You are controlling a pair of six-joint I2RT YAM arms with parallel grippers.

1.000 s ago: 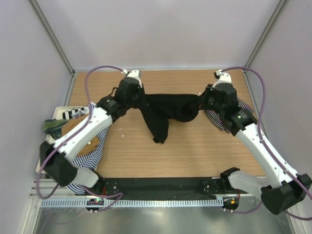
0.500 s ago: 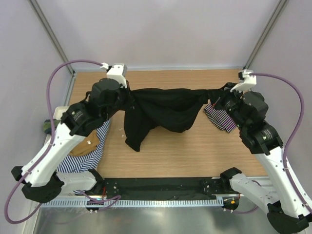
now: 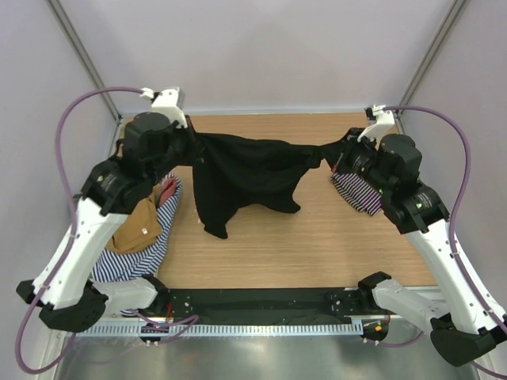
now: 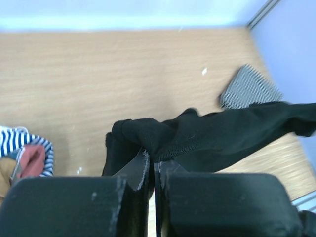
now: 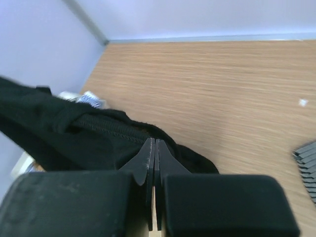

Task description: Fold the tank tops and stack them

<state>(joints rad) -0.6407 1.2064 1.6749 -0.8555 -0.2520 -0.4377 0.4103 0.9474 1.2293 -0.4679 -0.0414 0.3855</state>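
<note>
left gripper [image 3: 190, 147] and right gripper [image 3: 328, 153] both pinched fully closed on opposite ends of the black tank top [image 3: 245, 170], cloth stretched between the 2, sagging below them.

A hanging tank top [image 3: 245, 170] spans the middle of the table [image 3: 317, 245], raised above it. The left gripper [image 3: 192, 148] pinches its left end and the right gripper [image 3: 330, 155] its right end. To its right, a folded tank top [image 3: 360, 198] lies on the table. To its left, a heap of tank tops [image 3: 139, 237] lies by the table's edge.
</note>
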